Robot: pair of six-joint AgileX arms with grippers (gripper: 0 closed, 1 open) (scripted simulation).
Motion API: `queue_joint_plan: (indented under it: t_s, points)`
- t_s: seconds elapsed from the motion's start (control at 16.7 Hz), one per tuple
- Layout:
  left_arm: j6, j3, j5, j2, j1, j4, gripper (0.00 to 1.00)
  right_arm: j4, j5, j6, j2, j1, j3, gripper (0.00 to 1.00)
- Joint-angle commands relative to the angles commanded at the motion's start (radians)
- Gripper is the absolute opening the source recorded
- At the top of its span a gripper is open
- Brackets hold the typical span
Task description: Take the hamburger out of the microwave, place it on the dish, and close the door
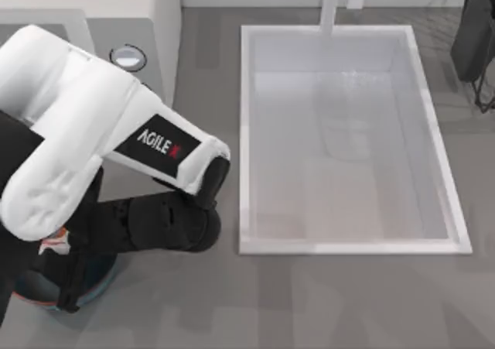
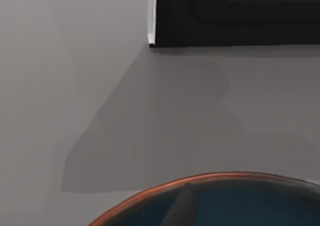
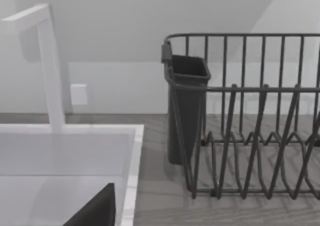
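Note:
My left arm stretches over the table's left side, hiding most of the microwave (image 1: 155,8), whose grey panel shows one round knob (image 1: 128,56). The left gripper (image 1: 69,275) hangs over the teal-blue dish (image 1: 89,291) at the front left corner. A small orange-and-white patch, apparently the hamburger (image 1: 54,246), peeks out beside the gripper above the dish. In the left wrist view the dish's reddish rim (image 2: 220,176) lies close below, with a dark part of the gripper (image 2: 181,206) over it. Beyond stands a dark panel with a white edge, the door (image 2: 235,15); its position is unclear.
A large white sink basin (image 1: 247,132) with a tap (image 1: 331,5) takes up the middle of the table. A dark wire dish rack (image 3: 250,136) with a cutlery cup (image 3: 187,105) stands at the far right. A dark part of my right gripper (image 3: 95,211) shows beside the sink.

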Motion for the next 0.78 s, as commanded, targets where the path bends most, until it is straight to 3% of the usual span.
queue_joint_plan:
  t_s: [0.12,0.78]
  points:
    - [0.0,0.0,0.0,0.0,0.0,0.0,0.0,0.0,0.0,0.0,0.0,0.0,0.0,1.0]
    - [0.0,0.0,0.0,0.0,0.0,0.0,0.83,0.0,0.0,0.0,0.0,0.0,0.0,1.0]
